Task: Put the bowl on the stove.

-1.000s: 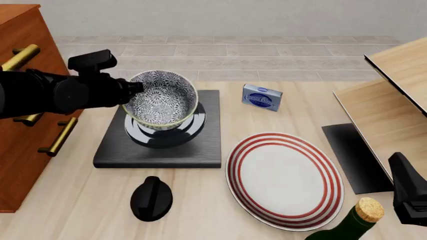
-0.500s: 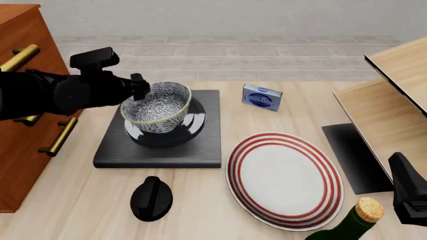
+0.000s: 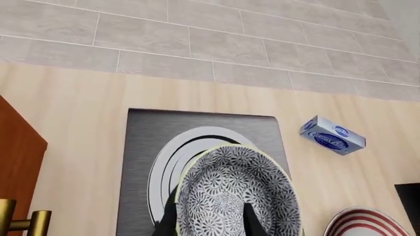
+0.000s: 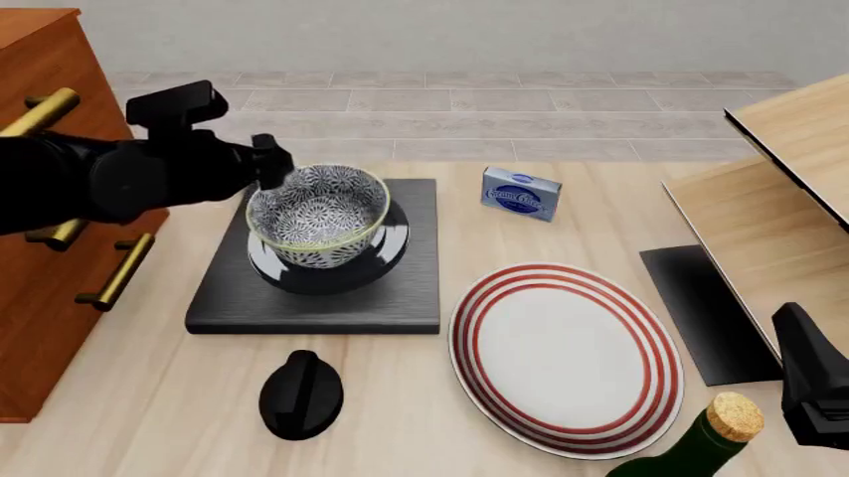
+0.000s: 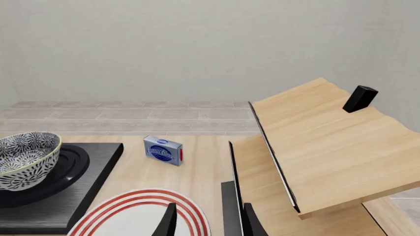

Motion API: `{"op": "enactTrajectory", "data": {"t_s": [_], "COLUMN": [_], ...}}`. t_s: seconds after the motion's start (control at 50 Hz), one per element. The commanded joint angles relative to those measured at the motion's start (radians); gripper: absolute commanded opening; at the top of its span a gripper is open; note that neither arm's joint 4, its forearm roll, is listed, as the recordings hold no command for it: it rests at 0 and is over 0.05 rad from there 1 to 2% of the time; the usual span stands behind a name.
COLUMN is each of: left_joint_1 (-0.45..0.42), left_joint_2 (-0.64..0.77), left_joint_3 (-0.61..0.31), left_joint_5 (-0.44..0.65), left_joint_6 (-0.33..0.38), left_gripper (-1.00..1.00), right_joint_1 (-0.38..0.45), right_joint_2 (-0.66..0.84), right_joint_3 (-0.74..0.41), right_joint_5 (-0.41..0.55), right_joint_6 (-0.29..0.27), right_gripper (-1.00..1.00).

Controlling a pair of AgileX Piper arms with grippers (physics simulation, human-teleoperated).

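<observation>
The blue-and-white floral bowl (image 4: 318, 221) stands upright on the silver-and-black burner rings of the black square stove (image 4: 398, 293). My left gripper (image 4: 269, 159) hovers just above the bowl's far-left rim, open and holding nothing. In the left wrist view the bowl (image 3: 229, 196) lies below the left gripper (image 3: 211, 219), one finger outside the rim and one over the inside, with the stove (image 3: 137, 147) underneath. The right arm (image 4: 809, 388) rests at the near right edge. My right gripper (image 5: 208, 219) is open and empty, far from the bowl (image 5: 23, 162) and stove (image 5: 39, 216).
A white plate with red rings (image 4: 564, 358) lies right of the stove. A black knob (image 4: 301, 395) sits near the front, a blue box (image 4: 520, 194) behind. A corked green bottle (image 4: 710, 442), a thin black sheet (image 4: 703, 308), a wooden shelf (image 4: 782, 199) and a brown cabinet (image 4: 54, 258) flank the scene.
The bowl has gone from tilted and held by its rim to upright on the burner. The left gripper let go of it and lifted slightly back to the left.
</observation>
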Motion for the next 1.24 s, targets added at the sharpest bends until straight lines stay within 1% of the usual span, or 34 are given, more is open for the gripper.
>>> {"op": "enactTrajectory", "data": {"t_s": [0.02, 0.38, 1.24], "left_joint_1": [0.011, 0.008, -0.024], "left_joint_2": [-0.026, -0.077, -0.185], "left_joint_3": [0.0, 0.01, 0.024], "left_joint_5": [0.001, 0.007, 0.027], "left_joint_6": [0.004, 0.01, -0.002], "left_gripper": [1.0, 1.0, 1.0], "right_joint_1": [0.0, 0.0, 0.0], "right_joint_2": [0.0, 0.0, 0.0], "right_joint_3": [0.0, 0.0, 0.0], "right_joint_5": [0.0, 0.0, 0.0], "right_joint_6": [0.0, 0.0, 0.0], "right_gripper": [1.0, 1.0, 1.0]}}
